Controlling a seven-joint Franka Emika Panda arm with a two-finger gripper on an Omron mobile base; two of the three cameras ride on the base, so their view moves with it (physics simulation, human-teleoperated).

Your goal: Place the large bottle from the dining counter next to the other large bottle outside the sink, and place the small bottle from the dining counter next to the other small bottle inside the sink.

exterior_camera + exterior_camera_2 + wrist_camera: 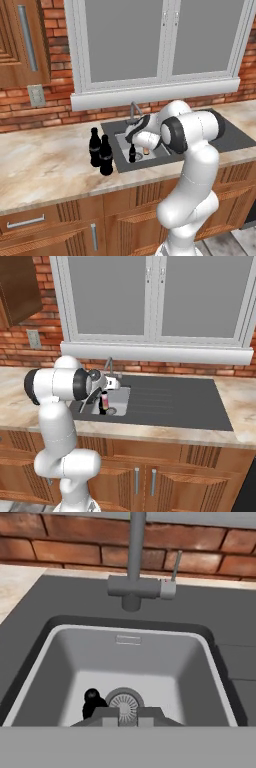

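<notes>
2 large bottles (100,150) beside sink (220,137); jaws' grip hidden.

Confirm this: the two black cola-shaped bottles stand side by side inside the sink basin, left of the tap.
Not quite. The two black bottles stand side by side, left of the tap, but outside the basin, on the stone counter beside the sink. The left base view shows it.
</notes>
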